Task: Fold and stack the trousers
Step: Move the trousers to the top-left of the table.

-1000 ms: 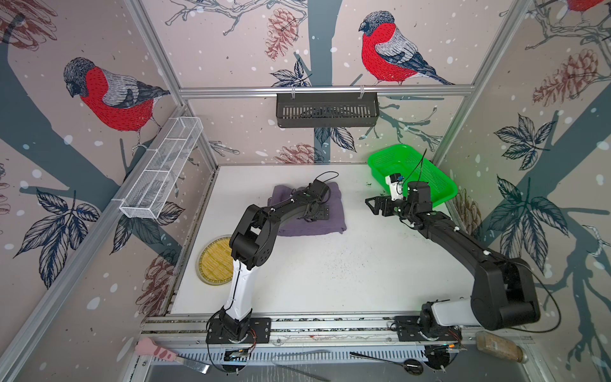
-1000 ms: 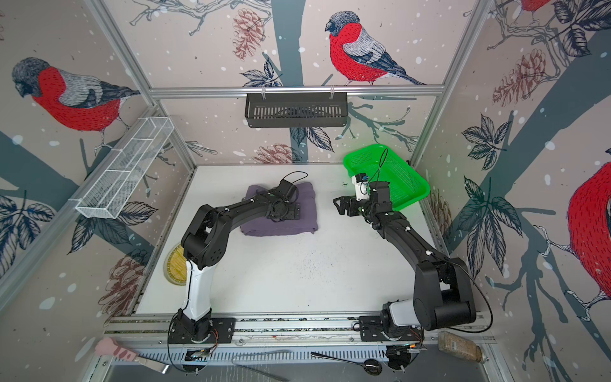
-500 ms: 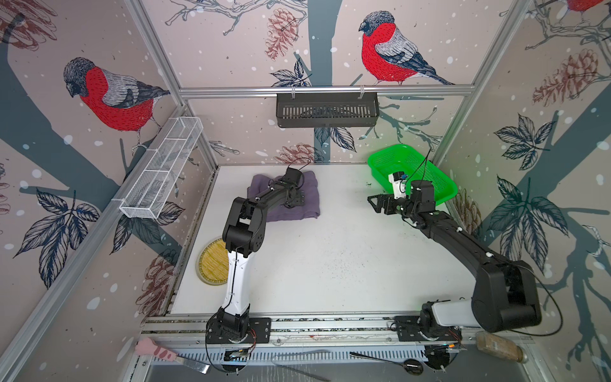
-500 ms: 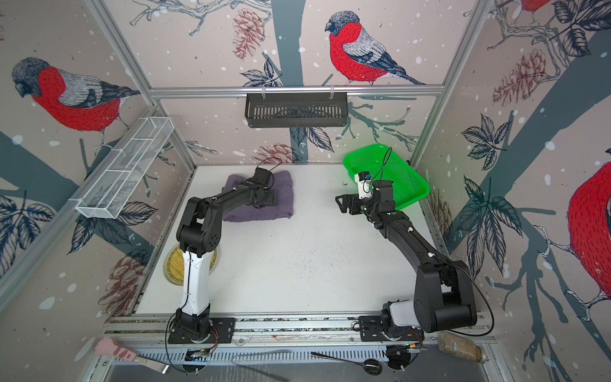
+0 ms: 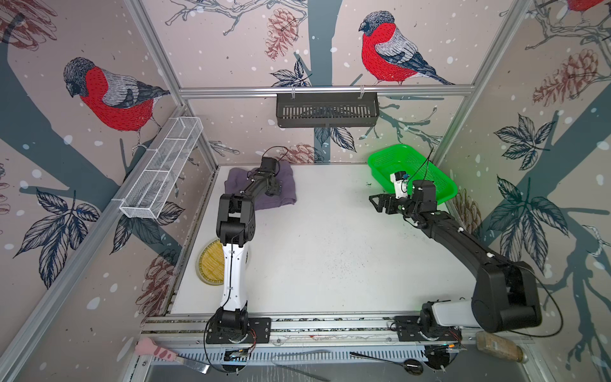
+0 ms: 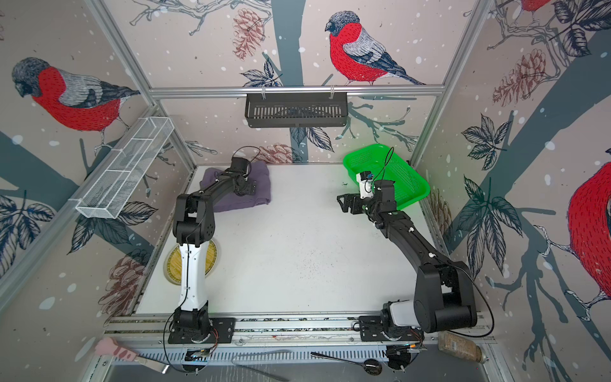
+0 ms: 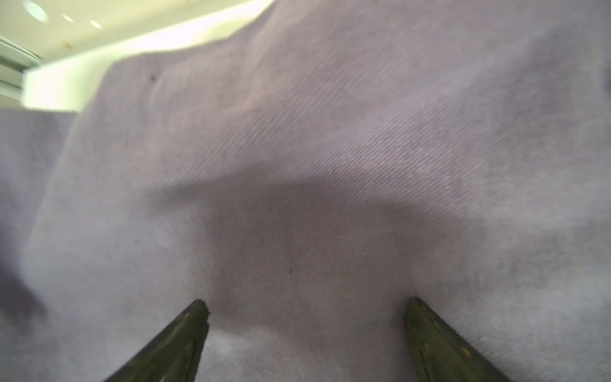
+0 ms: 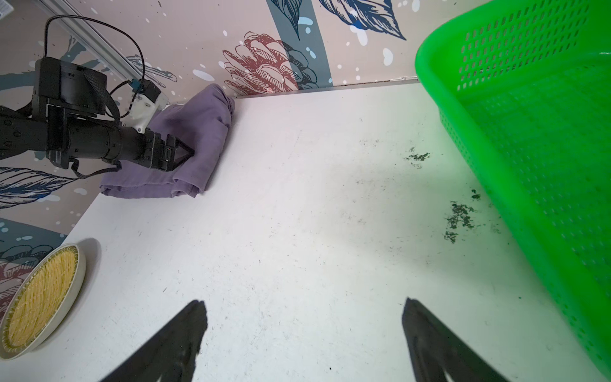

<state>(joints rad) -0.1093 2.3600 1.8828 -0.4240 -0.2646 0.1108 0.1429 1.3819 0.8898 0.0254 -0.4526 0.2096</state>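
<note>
In both top views the folded trousers (image 5: 286, 195) (image 6: 263, 198) lie upper left of centre, in the tabletop's (image 5: 330, 258) far corner. The left wrist view shows the left tool (image 7: 304, 307) spread wide and empty over the cloth. The right tool (image 8: 304, 307), likewise spread and empty, hovers beside the green basket (image 8: 529, 39).

Wallpaper (image 5: 231, 49) of red-breasted birds (image 5: 383, 49), pine cones and dark branches is covering the walls on three sides. Aluminium rails (image 5: 231, 91) are framing the corners. A black slotted rack (image 5: 326, 110) is hanging from the rear rail, and a white wire basket (image 5: 162, 172) is hanging along a side wall. Even light is falling on the white desk (image 5: 330, 248), which is showing dark specks.
</note>
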